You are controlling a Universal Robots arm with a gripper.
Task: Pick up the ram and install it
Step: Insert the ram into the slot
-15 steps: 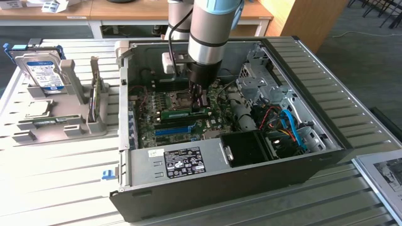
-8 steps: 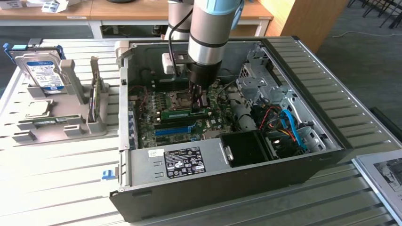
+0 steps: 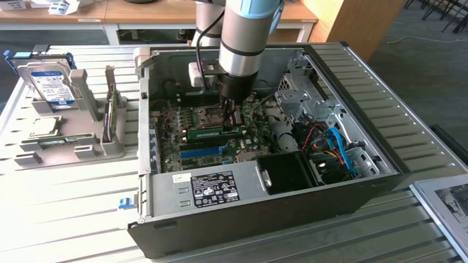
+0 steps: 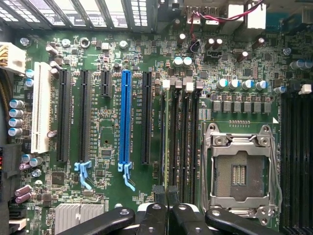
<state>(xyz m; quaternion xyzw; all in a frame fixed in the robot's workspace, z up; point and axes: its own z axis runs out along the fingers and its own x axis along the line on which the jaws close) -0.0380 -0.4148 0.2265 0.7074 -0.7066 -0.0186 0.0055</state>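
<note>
Exterior view's left: blue-labelled hard drive stands upright in a grey fixture on the slatted table. A silver square chip lies flat lower on the same fixture.

Centre: open black computer case lies on its side with the green motherboard exposed. The robot arm comes straight down into the case. The gripper is low over the board, just beside the CPU socket.

The ram is inside the case, on edge along the memory slots, between the socket and the long blue slot. A part near one end is under the fingertips and most of the rest runs toward the exterior view's left. The fingers are pinched nearly together on the ram's top edge. Cannot tell if it is fully seated.

In the wrist view the black fingertips stand close side by side, in line with the memory slot bank, blue slot on one side and socket on the other.

Toward the exterior view's right: labelled power supply at the near wall, black fan shroud beside it, then blue cables in the drive bay. A printed sheet lies on the table well apart from the case.
</note>
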